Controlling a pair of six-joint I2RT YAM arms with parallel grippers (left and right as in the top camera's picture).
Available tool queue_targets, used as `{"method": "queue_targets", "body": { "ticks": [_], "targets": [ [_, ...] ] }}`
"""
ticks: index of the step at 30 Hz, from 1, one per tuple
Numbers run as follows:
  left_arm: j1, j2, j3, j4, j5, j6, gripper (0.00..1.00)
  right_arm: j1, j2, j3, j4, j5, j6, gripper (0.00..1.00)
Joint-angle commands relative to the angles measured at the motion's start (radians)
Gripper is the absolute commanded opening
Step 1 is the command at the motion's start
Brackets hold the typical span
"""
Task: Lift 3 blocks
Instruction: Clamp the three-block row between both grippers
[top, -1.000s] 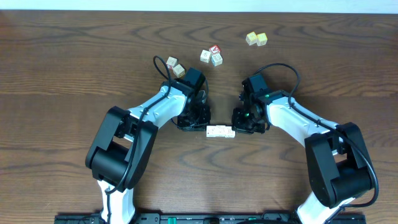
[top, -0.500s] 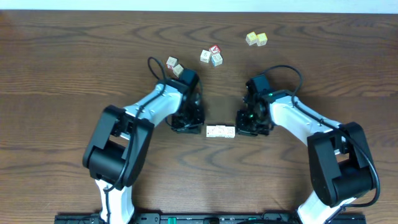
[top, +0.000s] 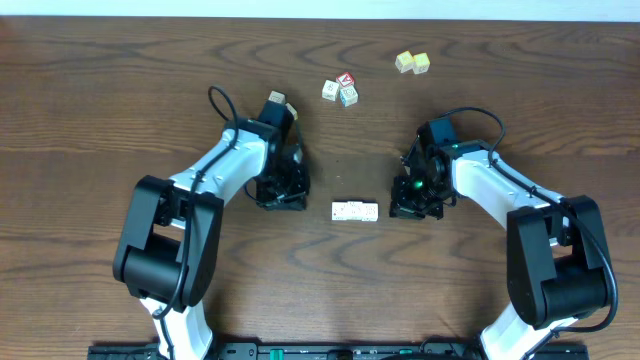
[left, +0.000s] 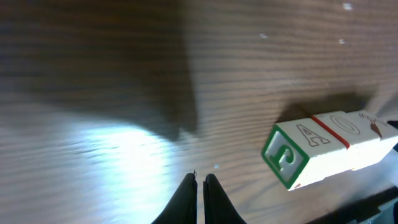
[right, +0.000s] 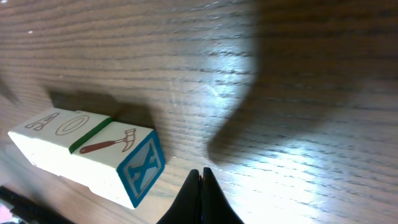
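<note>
**Item 1: 3 blocks** (top: 355, 211). Three small, equal cubes with whitish sides, laid end to end in one straight row, their faces touching. The row lies flat on the table (top: 100, 120), near the middle of its front half, between the two grippers.
- Left wrist view: the near end face (left: 285, 158) has a green border around a green letter. The top faces carry faint outline prints, an "A" and an "O" among them. A red line marks the first seam.
- Right wrist view: the other end face (right: 140, 168) is blue with an "X". The top shows a red-handled hammer, then "O" and "A", with a green line at a seam.

**Item 2: left gripper** (left: 200, 185). Its jaws are pressed nearly together and pinch nothing. It sits to the row's left, apart from it.

**Item 3: right gripper** (right: 200, 178). Its jaws are pressed together and hold nothing. It sits just beside the row's right end without touching it.

**Item 4: loose cubes, far side of the table.**
- A cluster of three cubes (top: 340, 90), one with a red face.
- Two pale yellow cubes (top: 412, 63), touching each other.
- Two cubes (top: 276, 99), partly hidden by the left arm.
</note>
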Motion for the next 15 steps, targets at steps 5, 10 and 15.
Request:
{"method": "queue_targets", "body": {
  "ticks": [5, 10, 15],
  "targets": [
    [-0.043, -0.009, -0.082, 0.108, 0.066, -0.010, 0.07, 0.048, -0.003, 0.005, 0.022, -0.035, -0.007, 0.01],
    [-0.051, -0.009, -0.088, 0.146, 0.085, -0.010, 0.08, 0.047, -0.003, 0.005, 0.045, -0.035, -0.003, 0.01],
    [-0.061, -0.009, -0.101, 0.185, 0.106, -0.010, 0.07, 0.047, -0.002, 0.005, 0.053, -0.035, -0.004, 0.01]
  ]
}}
